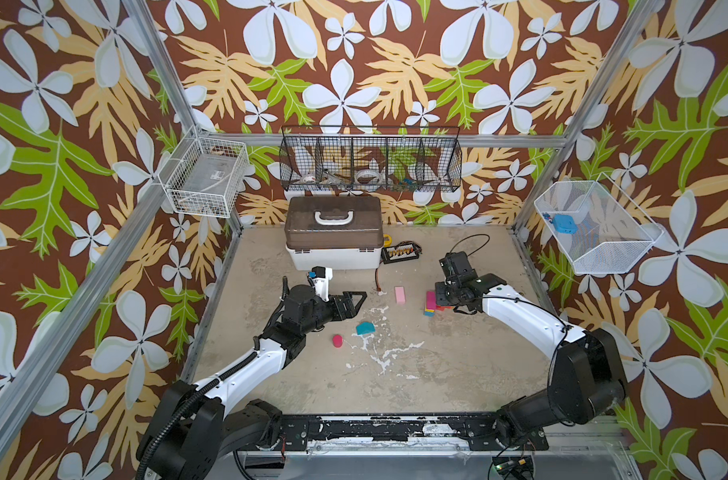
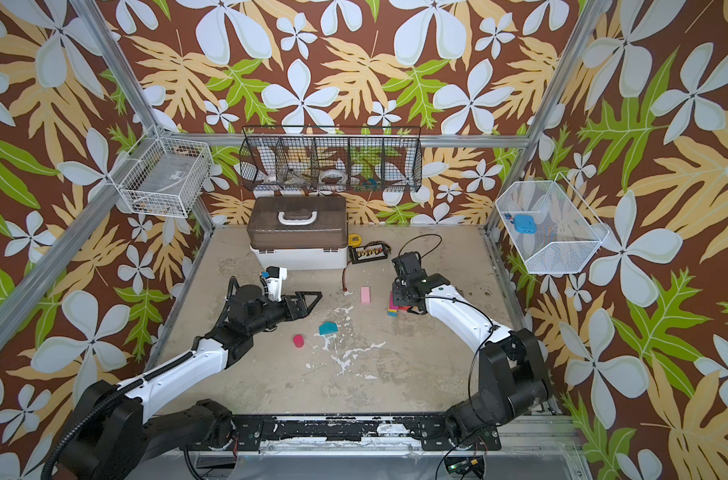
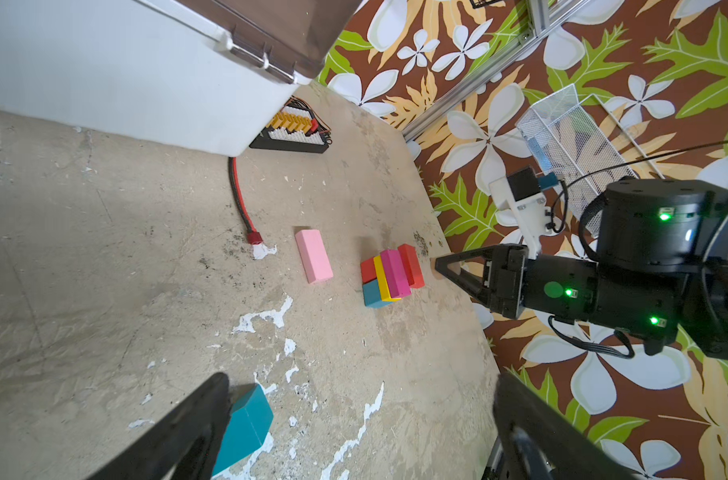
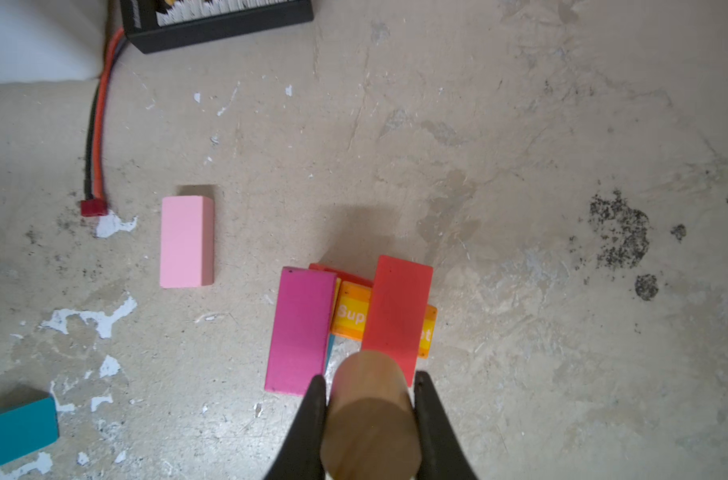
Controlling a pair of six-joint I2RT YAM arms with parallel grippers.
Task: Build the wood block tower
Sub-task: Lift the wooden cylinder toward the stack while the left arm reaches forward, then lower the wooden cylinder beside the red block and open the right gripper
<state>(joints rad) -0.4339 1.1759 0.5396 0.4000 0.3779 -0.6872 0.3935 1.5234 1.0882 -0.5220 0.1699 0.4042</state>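
Knocking the tower (image 3: 391,274) over is the biggest danger now. It is made of bars stacked unevenly, so it could be pushed apart by a small bump from the right hand (image 4: 370,378). A tan round block (image 4: 370,419) is held tight between that hand's two fingers. If it is let go on its curved side, it could roll off the top. If it is pressed down too hard, the red bar (image 4: 397,307) or the purple-pink bar (image 4: 300,328) could be tipped. The tower is found on the right side of the tabletop (image 1: 437,365), and the held block is just beside it, close to the red bar's end; whether they touch cannot be told. The left hand (image 1: 359,301) is spread wide and empty, near a teal roof block (image 1: 365,328). A pink block (image 4: 186,241) and a red round block (image 1: 337,340) are seen lying loose.
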